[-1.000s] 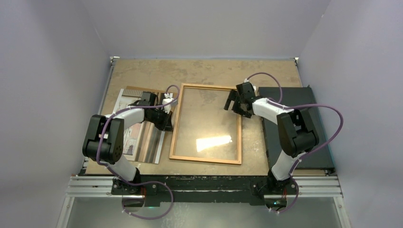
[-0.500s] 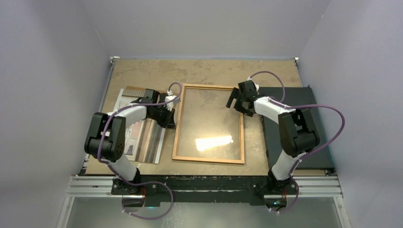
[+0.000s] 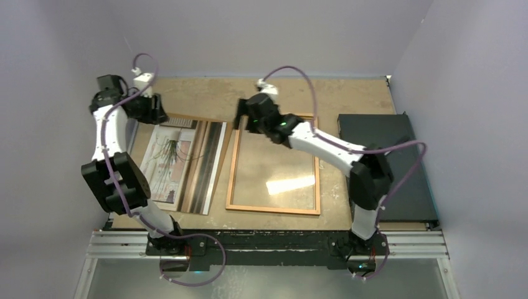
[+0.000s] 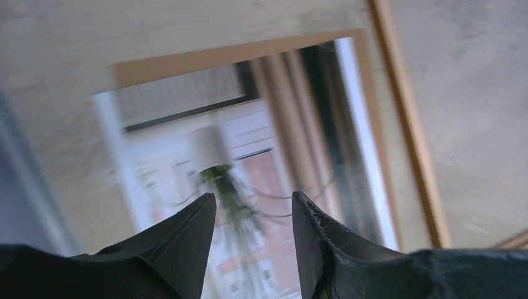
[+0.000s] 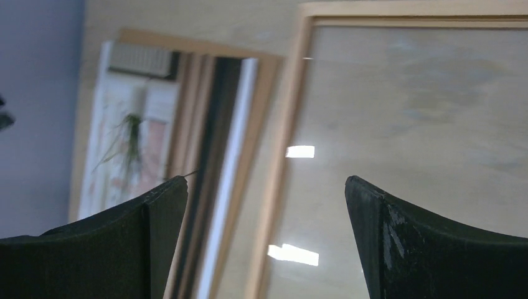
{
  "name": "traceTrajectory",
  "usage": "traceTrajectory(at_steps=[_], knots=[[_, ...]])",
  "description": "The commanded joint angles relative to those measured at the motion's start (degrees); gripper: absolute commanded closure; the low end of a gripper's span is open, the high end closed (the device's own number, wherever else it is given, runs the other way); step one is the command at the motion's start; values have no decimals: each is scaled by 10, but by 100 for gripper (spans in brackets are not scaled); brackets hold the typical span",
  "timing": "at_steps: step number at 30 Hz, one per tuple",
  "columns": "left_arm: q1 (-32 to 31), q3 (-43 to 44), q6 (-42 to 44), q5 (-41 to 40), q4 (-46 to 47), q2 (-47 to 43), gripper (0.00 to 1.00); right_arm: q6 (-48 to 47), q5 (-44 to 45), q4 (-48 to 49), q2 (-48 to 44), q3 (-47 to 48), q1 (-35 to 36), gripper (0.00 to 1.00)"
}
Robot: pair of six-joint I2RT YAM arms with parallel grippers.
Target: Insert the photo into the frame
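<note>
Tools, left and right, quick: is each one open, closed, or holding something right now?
Left tool: open, holding nothing.
Right tool: open wide, holding nothing.

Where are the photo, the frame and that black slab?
photo (image 3: 180, 165), top view, middle of the print.
frame (image 3: 273, 209), top view, its near rail.
black slab (image 3: 370, 128), top view, its far part.

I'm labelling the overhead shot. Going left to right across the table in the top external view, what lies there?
photo → frame → black slab
</note>
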Motion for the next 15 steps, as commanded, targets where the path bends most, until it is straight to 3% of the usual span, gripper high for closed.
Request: traceTrajectory(at_steps=[1, 8, 15], knots=[[87, 52, 57, -87, -78, 42, 52, 28, 0, -36, 119, 126, 94, 2], [152, -20, 75, -236, 42, 69, 56, 53, -48, -47, 265, 267, 155, 3], [155, -102, 83, -301, 135, 63, 58, 79, -65, -49, 300, 253, 160, 4]])
